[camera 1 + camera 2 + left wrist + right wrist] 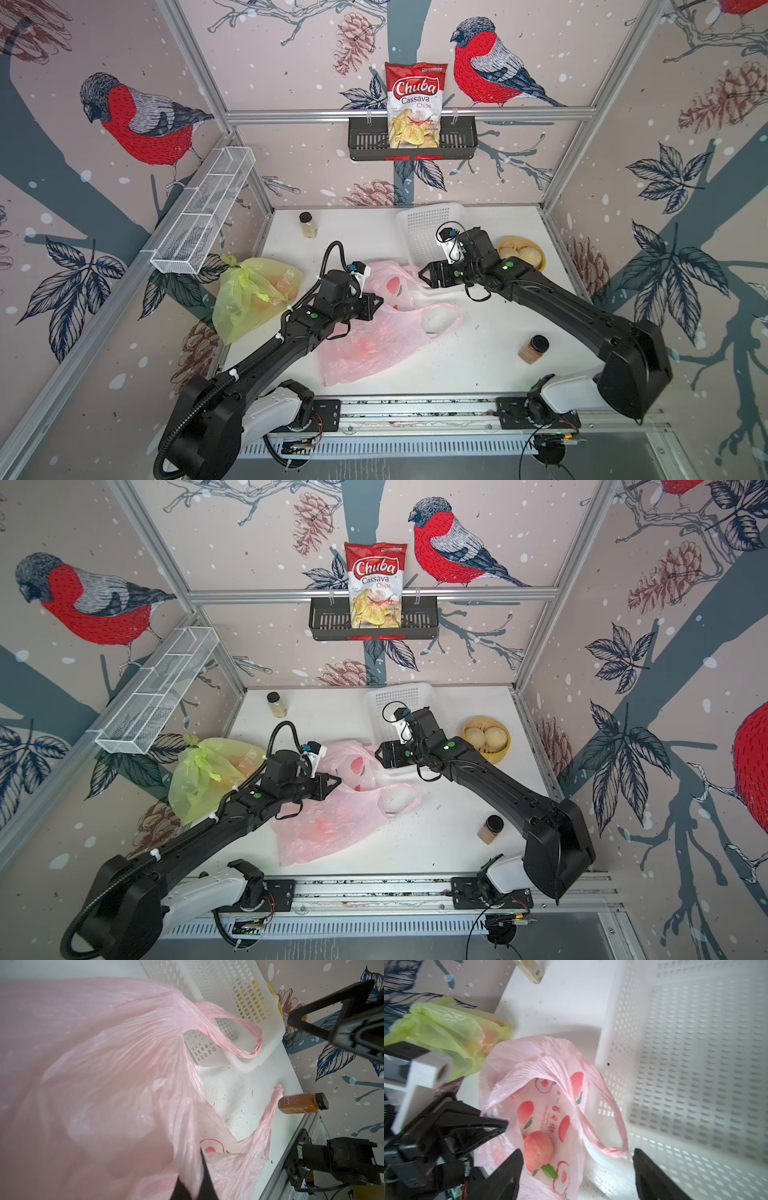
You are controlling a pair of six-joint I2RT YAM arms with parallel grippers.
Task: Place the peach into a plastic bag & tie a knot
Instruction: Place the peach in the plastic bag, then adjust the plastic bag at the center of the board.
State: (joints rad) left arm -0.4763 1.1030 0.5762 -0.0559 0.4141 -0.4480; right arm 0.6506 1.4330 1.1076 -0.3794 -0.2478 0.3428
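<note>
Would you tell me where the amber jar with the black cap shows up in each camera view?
Top view: amber jar on the table, right of the pink bag.
Top view: same place.
Left wrist: jar just past the bag's loose handle.
Right wrist: not in it.
Shared landmark: the pink bag, in all four.

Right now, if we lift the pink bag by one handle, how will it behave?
Probably floppy: the pink bag lies crumpled, thin and see-through. Likely bottom-heavy, since the peach inside could slide and swing. The twisted handle may slip.
</note>
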